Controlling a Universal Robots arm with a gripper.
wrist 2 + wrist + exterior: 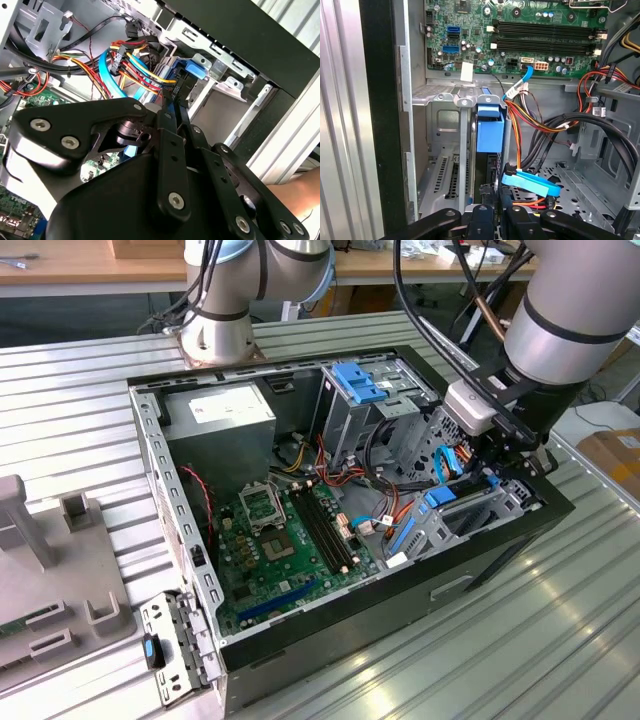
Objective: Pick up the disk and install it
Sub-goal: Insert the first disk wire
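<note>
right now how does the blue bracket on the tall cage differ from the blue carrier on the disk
The blue bracket lies flat on top of the tall grey cage; the disk's blue carrier stands edge-on in the low bay.
The bracket is far from the gripper; the carrier is right in front of it.
The bracket sits in the open; the carrier is hemmed in by metal rails and cables.
Both are bright blue plastic.

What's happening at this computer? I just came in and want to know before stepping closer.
A robot arm has its gripper lowered inside the open computer case, at the drive bay on the exterior view's right. In the first wrist view the disk, with its blue carrier, sits upright in that bay's slot beside bundled cables, just ahead of the gripper. The gripper is not gripping it.
</note>
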